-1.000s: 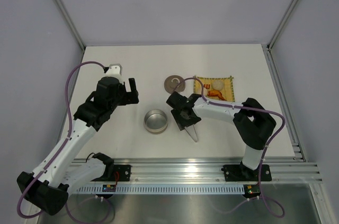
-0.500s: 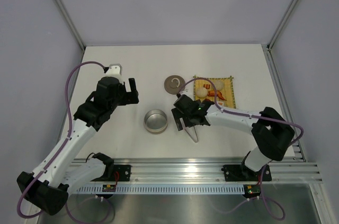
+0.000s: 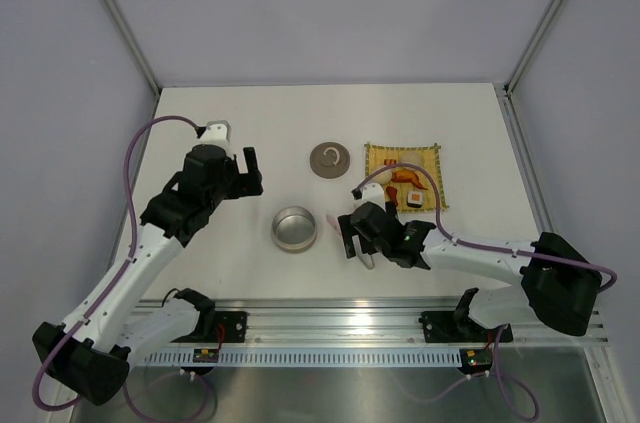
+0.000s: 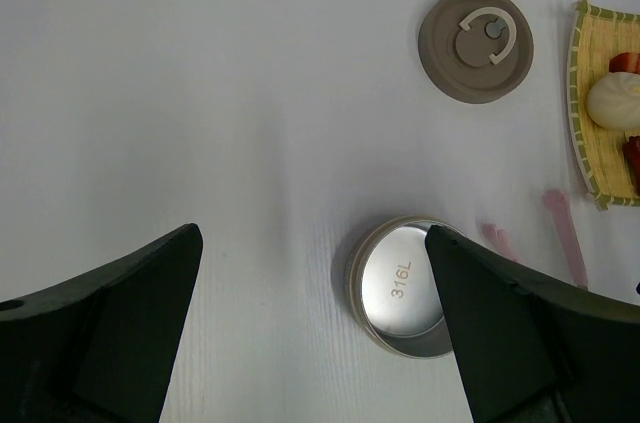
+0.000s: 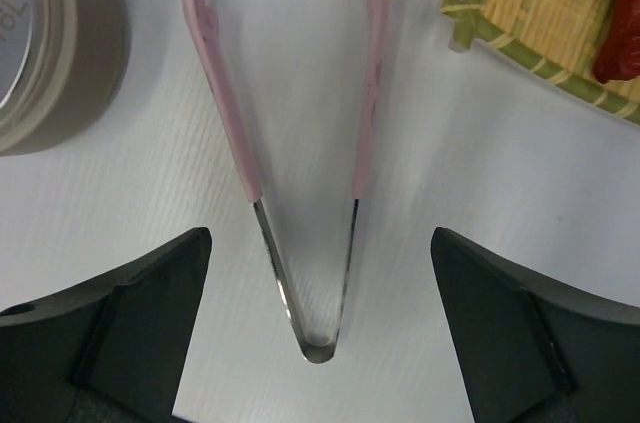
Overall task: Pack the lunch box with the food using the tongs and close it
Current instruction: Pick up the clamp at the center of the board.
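Note:
The lunch box point(image 3: 294, 229) is an empty round silver tin point(image 4: 405, 288) standing open on the white table. Its grey-brown lid point(image 3: 329, 158) with a ring handle point(image 4: 476, 43) lies apart, farther back. The food rests on a yellow woven mat point(image 3: 403, 171): a cream ball point(image 4: 618, 101), orange bits point(image 3: 400, 178), a sushi piece point(image 3: 414, 199), a red piece point(image 5: 620, 48). The tongs point(image 5: 225, 113) lie flat on the table right of the tin, pink tips spread. My right gripper point(image 5: 322, 243) hovers open above their joined end point(image 5: 317, 351), touching nothing. My left gripper point(image 4: 312, 238) hangs open, high and left of the tin.
The mat's green edge point(image 5: 520, 53) lies close to the right of the tongs' tips. The tin's wall point(image 5: 50, 43) sits just left of them. Metal rails point(image 3: 380, 328) run along the near edge of the table.
My right gripper has drawn back toward the near edge and its jaws have opened wider. More of the food on the mat has come into view. The left arm has not moved.

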Controlling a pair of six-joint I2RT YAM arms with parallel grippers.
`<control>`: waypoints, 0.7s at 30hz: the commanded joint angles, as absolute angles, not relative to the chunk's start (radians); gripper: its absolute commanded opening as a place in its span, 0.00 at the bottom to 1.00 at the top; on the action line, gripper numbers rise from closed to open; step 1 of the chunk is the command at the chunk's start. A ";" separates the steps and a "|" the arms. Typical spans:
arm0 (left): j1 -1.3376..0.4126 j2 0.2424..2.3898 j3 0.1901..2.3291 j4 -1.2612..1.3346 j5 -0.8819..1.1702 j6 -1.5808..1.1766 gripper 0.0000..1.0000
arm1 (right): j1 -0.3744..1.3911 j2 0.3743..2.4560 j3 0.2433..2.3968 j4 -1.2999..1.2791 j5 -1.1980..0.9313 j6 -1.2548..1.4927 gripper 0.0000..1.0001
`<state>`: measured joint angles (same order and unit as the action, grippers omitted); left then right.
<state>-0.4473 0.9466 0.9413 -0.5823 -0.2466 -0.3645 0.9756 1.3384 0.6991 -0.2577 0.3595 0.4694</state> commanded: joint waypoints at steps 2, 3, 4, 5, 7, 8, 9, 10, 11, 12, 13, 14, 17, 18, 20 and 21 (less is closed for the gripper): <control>-0.453 0.951 0.946 -0.545 -0.239 -0.374 0.99 | 1.006 1.289 0.673 -0.135 0.483 0.482 0.99; -0.453 0.951 0.946 -0.543 -0.236 -0.374 0.99 | 1.006 1.293 0.676 -0.140 0.477 0.485 0.99; -0.453 0.953 0.950 -0.543 -0.235 -0.376 0.99 | 1.006 1.320 0.702 -0.155 0.448 0.485 1.00; -0.453 0.957 0.951 -0.545 -0.230 -0.377 0.99 | 1.005 1.344 0.722 -0.207 0.439 0.480 1.00; -0.453 0.962 0.954 -0.545 -0.227 -0.379 0.99 | 1.012 1.418 0.761 -0.236 0.428 0.482 0.99; -0.451 0.962 0.957 -0.545 -0.224 -0.382 0.99 | 1.022 1.434 0.759 -0.220 0.436 0.477 0.99; -0.453 0.965 0.957 -0.545 -0.222 -0.382 0.99 | 1.043 1.443 0.755 -0.198 0.436 0.473 0.99; -0.453 0.965 0.959 -0.545 -0.222 -0.382 0.99 | 1.051 1.447 0.738 -0.175 0.427 0.471 1.00; -0.451 0.963 0.960 -0.549 -0.224 -0.379 0.99 | 1.052 1.448 0.732 -0.141 0.426 0.477 0.99; -0.453 0.963 0.962 -0.551 -0.227 -0.377 0.99 | 1.054 1.454 0.726 -0.134 0.434 0.477 0.99; -0.453 0.962 0.962 -0.554 -0.229 -0.376 0.99 | 1.055 1.459 0.726 -0.130 0.451 0.480 0.99; -0.453 0.960 0.962 -0.557 -0.235 -0.376 0.99 | 1.058 1.463 0.726 -0.136 0.469 0.482 0.99; -0.451 0.957 0.957 -0.555 -0.238 -0.376 0.99 | 1.063 1.474 0.724 -0.133 0.515 0.476 0.99; -0.453 0.960 0.957 -0.554 -0.238 -0.376 0.99 | 1.063 1.479 0.723 -0.129 0.512 0.469 0.99; -0.451 0.962 0.954 -0.552 -0.236 -0.379 0.99 | 1.065 1.488 0.716 -0.117 0.506 0.465 0.99; -0.453 0.962 0.954 -0.551 -0.236 -0.379 0.99 | 1.065 1.489 0.713 -0.111 0.506 0.463 0.99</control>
<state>-0.4473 0.9642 0.9413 -0.5827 -0.2386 -0.3710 1.0538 1.4757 0.7238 -0.1654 0.4541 0.4675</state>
